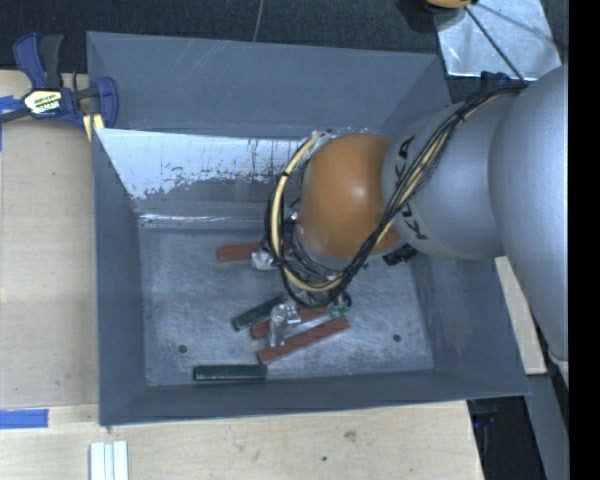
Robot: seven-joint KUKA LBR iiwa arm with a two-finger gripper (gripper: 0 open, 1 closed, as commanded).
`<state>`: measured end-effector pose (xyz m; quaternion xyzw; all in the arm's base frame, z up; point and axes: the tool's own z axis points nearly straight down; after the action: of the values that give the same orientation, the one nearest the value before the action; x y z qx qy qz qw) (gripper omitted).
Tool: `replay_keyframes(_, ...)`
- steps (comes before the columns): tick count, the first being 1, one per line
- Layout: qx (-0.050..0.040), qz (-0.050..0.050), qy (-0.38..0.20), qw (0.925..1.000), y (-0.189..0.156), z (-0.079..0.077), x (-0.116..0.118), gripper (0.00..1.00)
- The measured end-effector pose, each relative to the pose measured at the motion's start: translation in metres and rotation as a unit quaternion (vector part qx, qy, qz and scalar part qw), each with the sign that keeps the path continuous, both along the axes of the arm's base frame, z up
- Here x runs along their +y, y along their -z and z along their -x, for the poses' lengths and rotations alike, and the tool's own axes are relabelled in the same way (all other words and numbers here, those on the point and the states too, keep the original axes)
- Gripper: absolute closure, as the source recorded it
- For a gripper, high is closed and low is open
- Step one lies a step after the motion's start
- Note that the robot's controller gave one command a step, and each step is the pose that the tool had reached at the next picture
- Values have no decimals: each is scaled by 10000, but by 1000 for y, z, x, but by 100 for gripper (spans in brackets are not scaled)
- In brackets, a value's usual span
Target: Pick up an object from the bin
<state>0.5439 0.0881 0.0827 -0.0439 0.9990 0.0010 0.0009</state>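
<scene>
Camera view: you seem to be at the grab step. Your gripper sits low on thin red-brown flat sticks in the grey metal bin. You cannot tell if it is open or shut. Next, pinch one stick and lift.

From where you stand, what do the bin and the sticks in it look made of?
The bin looks like matt grey sheet metal, scratched bright on its far wall. The brown stick near the middle looks dull, plastic or painted wood; I cannot tell. The dark stick by the near wall looks matt, perhaps plastic.
</scene>
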Motion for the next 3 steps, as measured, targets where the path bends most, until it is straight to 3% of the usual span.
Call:
replay_keyframes(2,-23,2,-49,10000,-19,-9,7,0)
replay_keyframes(3,23,17,28,10000,3,-3,10,0)
